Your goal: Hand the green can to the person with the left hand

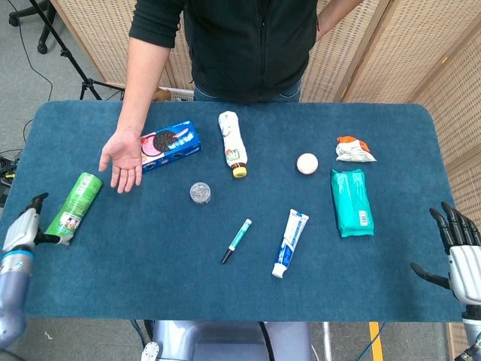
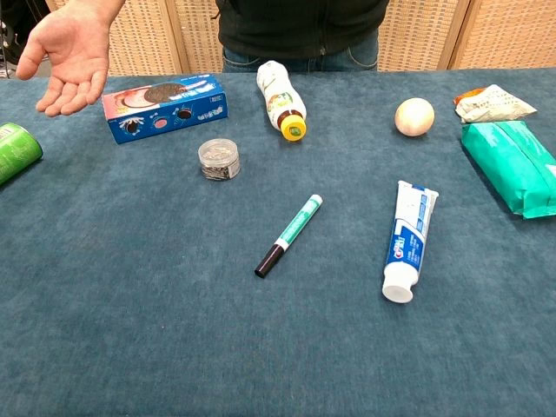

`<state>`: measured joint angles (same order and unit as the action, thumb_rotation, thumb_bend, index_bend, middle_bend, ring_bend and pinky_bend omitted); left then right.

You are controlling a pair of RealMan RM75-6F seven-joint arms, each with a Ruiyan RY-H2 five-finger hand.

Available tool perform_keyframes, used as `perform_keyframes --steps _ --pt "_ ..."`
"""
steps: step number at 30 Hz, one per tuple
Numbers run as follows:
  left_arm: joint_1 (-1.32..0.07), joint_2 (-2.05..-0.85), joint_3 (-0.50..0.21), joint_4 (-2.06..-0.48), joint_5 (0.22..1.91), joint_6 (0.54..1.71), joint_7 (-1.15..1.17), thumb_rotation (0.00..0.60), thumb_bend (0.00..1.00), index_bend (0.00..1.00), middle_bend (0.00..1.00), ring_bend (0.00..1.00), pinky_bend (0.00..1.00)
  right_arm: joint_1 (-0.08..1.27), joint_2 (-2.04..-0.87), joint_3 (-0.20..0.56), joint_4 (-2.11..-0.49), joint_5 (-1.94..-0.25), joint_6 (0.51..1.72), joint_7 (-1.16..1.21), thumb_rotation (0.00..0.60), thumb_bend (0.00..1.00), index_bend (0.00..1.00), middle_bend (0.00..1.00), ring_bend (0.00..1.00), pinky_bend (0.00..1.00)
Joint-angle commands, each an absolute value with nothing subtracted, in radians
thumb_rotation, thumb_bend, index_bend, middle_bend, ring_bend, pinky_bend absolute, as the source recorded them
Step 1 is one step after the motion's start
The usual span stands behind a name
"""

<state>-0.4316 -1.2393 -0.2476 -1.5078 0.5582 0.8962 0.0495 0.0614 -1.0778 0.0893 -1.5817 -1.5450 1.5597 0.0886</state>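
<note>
the green can [image 1: 73,208] lies near the tabletop's left edge, long axis toward the person; the left hand [image 1: 26,223], fingers apart and empty, sits just beside its base.

Even, bright overhead light in both views; shadows soft and short under objects; no glare on the blue table [image 1: 225,301]; focus sharp throughout; edges undistorted; no blur.
</note>
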Motion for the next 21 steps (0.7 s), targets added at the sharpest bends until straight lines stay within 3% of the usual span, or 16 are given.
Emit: perform_keyframes --steps 1,10,16,19,21 --pt "-0.509 -1.292 -0.284 -1.473 0.467 0.87 0.121 0.6 0.0 0.0 0.0 0.0 0.0 0.063 -1.079 0.09 -1.58 -1.541 1.555 0.088 0.6 0.0 0.0 0.0 0.0 0.08" --pt "-0.591 -1.373 -0.277 -1.371 0.301 0.847 0.21 0.6 0.0 0.0 0.0 0.0 0.02 0.067 -1.082 0.095 -1.572 -1.522 1.542 0.088 0.6 0.0 0.0 0.0 0.0 0.08" --pt "-0.606 -1.44 -0.285 -1.298 0.241 0.913 0.23 0.6 0.06 0.03 0.01 0.02 0.22 0.068 -1.081 0.092 -1.573 -1.523 1.536 0.092 0.6 0.0 0.0 0.0 0.0 0.08" --pt "-0.605 -1.469 -0.296 -1.272 0.238 0.953 0.229 0.6 0.19 0.17 0.2 0.17 0.34 0.069 -1.081 0.091 -1.573 -1.524 1.534 0.095 0.6 0.0 0.0 0.0 0.0 0.08" --pt "-0.599 -1.484 -0.305 -1.263 0.25 0.979 0.219 0.6 0.28 0.35 0.37 0.29 0.44 0.069 -1.08 0.091 -1.574 -1.523 1.534 0.096 0.6 0.0 0.0 0.0 0.0 0.08"
